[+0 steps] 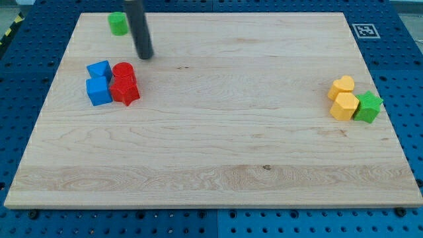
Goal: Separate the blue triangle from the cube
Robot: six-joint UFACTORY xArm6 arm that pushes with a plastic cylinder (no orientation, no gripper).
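Wooden board (218, 152) on blue pegboard (410, 79); my tip (145, 55) beyond red cylinder (123, 71), beside touching blue triangle (99, 69), blue cube (98, 91).

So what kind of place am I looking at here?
Probably a robotics lab bench: a wooden board on a blue perforated table, a printed marker tag, and small coloured blocks pushed by my tip.

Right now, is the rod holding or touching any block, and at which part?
Nothing is held. My tip rests clear of the blocks, just beyond the red cylinder.

Dark rod, upright, my tip (145, 57) low near view's top-left.
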